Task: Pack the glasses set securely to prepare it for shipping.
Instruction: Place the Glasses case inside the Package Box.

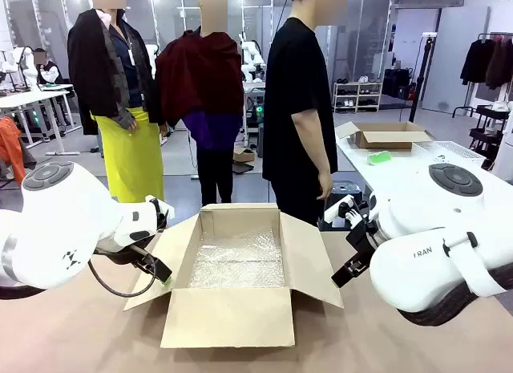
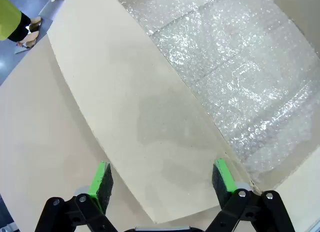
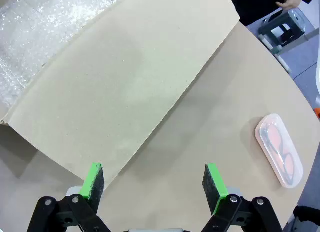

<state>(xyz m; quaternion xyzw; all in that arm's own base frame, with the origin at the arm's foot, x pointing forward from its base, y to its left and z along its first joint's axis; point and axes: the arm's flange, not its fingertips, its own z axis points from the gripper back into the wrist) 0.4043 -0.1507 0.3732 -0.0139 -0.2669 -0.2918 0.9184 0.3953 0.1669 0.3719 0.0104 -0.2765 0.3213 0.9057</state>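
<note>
1. Left gripper (image 2: pixel 161 181): I read it as spread wide and empty; its green pads straddle bare cardboard above the near end of the left flap (image 2: pixel 130 117) of the cardboard box (image 1: pixel 228 317).
2. Right gripper (image 3: pixel 152 182): likewise spread and empty; it hangs over the near end of the right flap (image 3: pixel 115 77). I judge that both claws are parked outboard so the mouth of the box is unobstructed for loading.
3. Box: the flaps are folded outward, which keeps the opening wide; bubble wrap (image 1: pixel 239 265) lines the floor, in my judgement as cushioning for the contents.
4. Task item: the pink glasses case (image 3: pixel 280 150) lies flat on the table (image 3: pixel 215 137), right of the right flap and apart from it, not yet in the box; a dark frame shows through its lid.
5. Clearance: bare table separates the flap edge from the case, so I have open room for a descent from above on the right; the case sits near the table's edge, so a sideways nudge could push it off; the raised flap edge is the obstruction to clear when carrying it inward.
6. Far side: the person (image 1: pixel 298 108) stands behind the box, arm hanging, clear of the opening; a small green item (image 1: pixel 378 157) rests on the white side table (image 1: pixel 401 176) far right; it is too small for me to say whether it is the mint case.
</note>
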